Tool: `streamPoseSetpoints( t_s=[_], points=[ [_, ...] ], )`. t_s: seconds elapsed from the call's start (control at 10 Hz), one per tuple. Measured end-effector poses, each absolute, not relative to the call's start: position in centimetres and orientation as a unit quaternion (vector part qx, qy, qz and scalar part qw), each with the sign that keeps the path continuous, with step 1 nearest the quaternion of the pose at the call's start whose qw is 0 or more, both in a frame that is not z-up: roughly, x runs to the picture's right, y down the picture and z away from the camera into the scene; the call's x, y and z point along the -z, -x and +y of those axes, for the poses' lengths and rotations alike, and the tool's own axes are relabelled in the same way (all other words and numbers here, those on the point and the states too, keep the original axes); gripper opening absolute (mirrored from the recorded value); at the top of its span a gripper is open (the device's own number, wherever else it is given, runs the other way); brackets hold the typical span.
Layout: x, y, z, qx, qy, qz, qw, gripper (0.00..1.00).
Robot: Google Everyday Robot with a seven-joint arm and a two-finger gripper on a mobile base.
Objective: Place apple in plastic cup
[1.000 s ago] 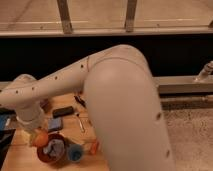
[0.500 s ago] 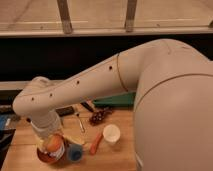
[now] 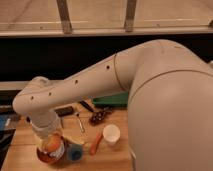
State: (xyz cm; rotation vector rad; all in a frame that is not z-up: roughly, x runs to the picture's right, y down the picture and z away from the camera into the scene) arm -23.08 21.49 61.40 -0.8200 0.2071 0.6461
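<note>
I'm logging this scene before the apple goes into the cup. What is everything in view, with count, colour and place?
apple: one, yellow-orange, front left, over the bowl
bowl: one, reddish-brown, front left
plastic cup: one, blue, just right of the bowl
carrot-like thing: one, orange, between the two cups
white cup: one, white, upright, mid-table
dark bunch: one, dark purple, behind the white cup
black flat object: one, back left
green object: one, back, under the arm
table: one, light wood
arm: one, white, fills the right
gripper: one, shut, at the apple's top; hold unclear
</note>
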Motion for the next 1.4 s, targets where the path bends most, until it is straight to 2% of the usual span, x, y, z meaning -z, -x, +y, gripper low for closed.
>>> streamPoseSetpoints(
  t_s=[0.6,1.0,1.1,1.4],
  points=[
    [-63.9,17.2,25.1,-0.37,0.406,0.158,0.821,0.0],
    [-65.7,15.3,25.9,-0.391,0.415,0.184,0.801,0.01],
    [-65.9,15.3,26.0,-0.391,0.417,0.186,0.799,0.04],
    [-66.5,15.5,26.3,-0.389,0.423,0.189,0.796,0.35]
  ],
)
